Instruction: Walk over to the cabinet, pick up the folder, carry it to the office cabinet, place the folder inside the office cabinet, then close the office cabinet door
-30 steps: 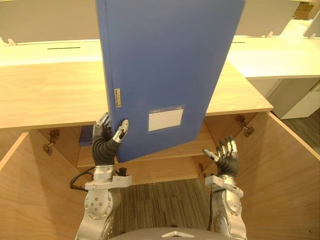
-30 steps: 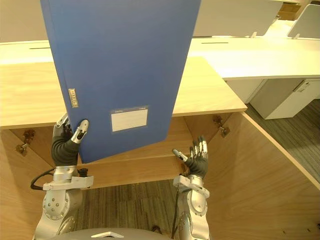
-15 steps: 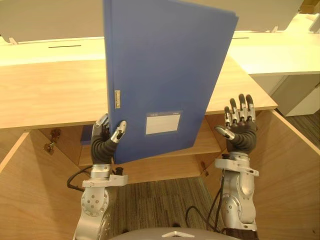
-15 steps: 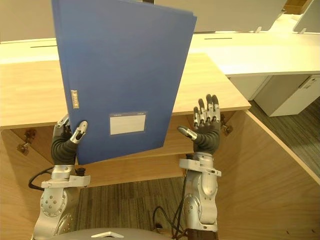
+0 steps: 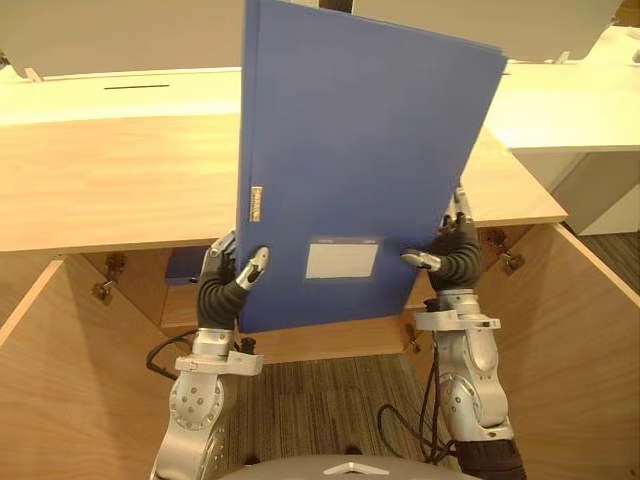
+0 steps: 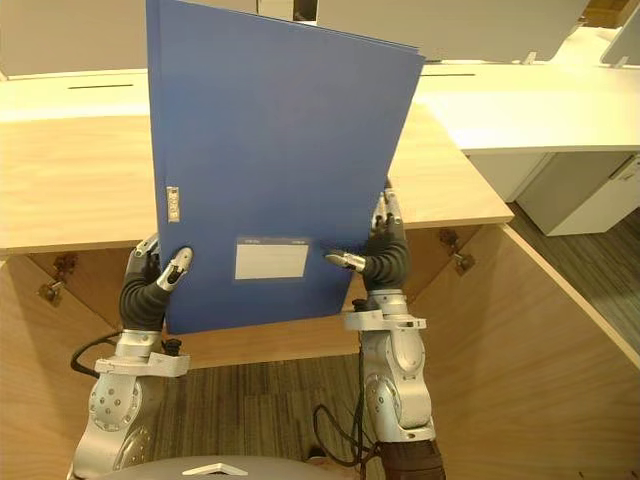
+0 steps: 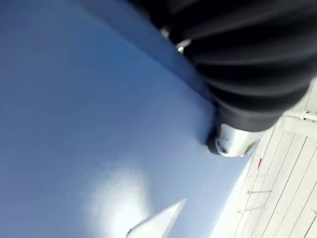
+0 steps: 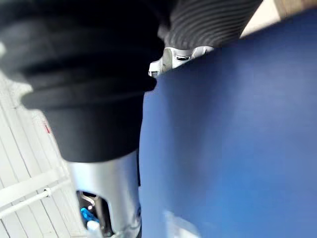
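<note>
A big blue folder (image 5: 350, 170) with a white label stands upright in front of me, above the open wooden cabinet (image 5: 110, 180). My left hand (image 5: 225, 290) grips its lower left corner, thumb on the front face and fingers behind. On the lower right edge my right hand (image 5: 455, 255) is still open around the folder, thumb on the front and fingers up behind it. The folder's blue face (image 7: 89, 124) lies right against the left hand in the left wrist view, and the same blue surface (image 8: 237, 124) shows in the right wrist view.
The cabinet's two doors stand wide open, left door (image 5: 50, 400) and right door (image 5: 575, 350). An inner shelf (image 5: 330, 338) lies just below the folder, with a dark blue item (image 5: 183, 267) at its back left. White desks (image 5: 570, 110) stand beyond the cabinet top.
My right hand rose from low and open beside the folder, then moved in to its right edge. The folder shifted a little to the right and lower.
</note>
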